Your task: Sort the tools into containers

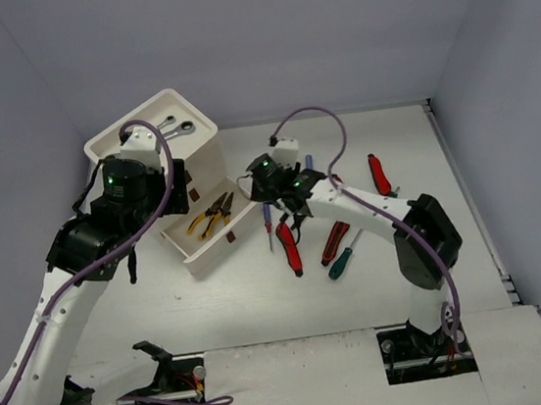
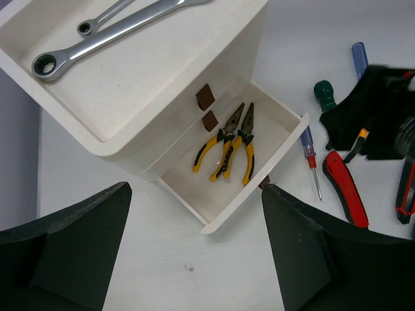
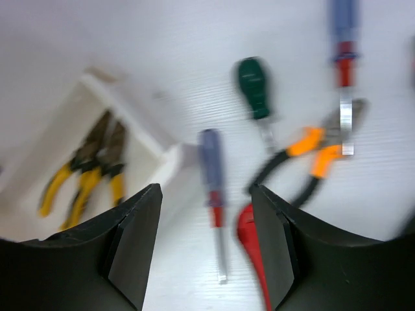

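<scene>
top: high up and far, looks down on the whole tabletop [image 1: 263, 302] | left wrist: near, looks down into the open drawer [image 2: 194, 194] | right wrist: very near, blurry, looks down | all share: yellow pliers [image 2: 227, 146] in drawer

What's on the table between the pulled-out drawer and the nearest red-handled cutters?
A single blue-handled screwdriver lies in the gap between the drawer and the red-handled cutters. The left wrist view shows it most clearly.

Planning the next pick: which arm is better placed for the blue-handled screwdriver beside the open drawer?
Right. The right gripper hangs open above the blue-handled screwdriver; the left gripper, also open, hovers over the open drawer, farther off.
</scene>
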Robot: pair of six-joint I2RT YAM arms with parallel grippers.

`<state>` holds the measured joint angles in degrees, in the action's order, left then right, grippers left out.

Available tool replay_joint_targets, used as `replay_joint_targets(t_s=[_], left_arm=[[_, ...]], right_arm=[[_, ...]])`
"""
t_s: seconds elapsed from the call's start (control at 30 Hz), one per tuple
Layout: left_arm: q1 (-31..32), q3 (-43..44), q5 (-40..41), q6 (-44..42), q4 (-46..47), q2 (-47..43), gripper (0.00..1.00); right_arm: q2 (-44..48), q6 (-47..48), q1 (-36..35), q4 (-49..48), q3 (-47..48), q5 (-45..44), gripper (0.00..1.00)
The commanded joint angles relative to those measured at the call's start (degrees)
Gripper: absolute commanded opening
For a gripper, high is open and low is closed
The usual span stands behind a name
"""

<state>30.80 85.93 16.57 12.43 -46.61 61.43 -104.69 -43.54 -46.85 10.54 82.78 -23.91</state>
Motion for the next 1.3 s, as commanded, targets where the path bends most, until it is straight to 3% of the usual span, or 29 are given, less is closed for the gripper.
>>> replay_joint_targets(t_s=[0.0,0.27,0.7,0.77,1.0,1.27], left_arm=[[0.11,2.46,-1.32,1.10,1.87,0.86,0.78],[0.05,2.83,-2.34,2.17,1.95,1.67,0.78],[0.14,1.96,-2.07,1.81,1.87,0.74,0.78],[0.08,1.96,-2.01,1.69,1.87,0.71,0.78],[0.10,1.96,-1.80,1.40,1.87,0.67,0.78],[0.05,2.75,-1.86,1.22,1.99,1.85,0.78]], right_arm=[[6.03,-1.18,4.23,-0.36,-8.20,0.79,0.54],[4.62,-6.86,7.95,-0.43,-15.07,2.89,0.52],[-5.66,-8.83,9.99,-1.19,-11.05,3.43,0.43],[-6.52,-9.05,10.08,-1.22,-11.01,3.31,0.38],[-2.65,-9.70,10.22,-1.22,-15.85,1.07,0.02],[8.75,-8.12,10.73,-0.87,-21.54,-0.75,0.00]])
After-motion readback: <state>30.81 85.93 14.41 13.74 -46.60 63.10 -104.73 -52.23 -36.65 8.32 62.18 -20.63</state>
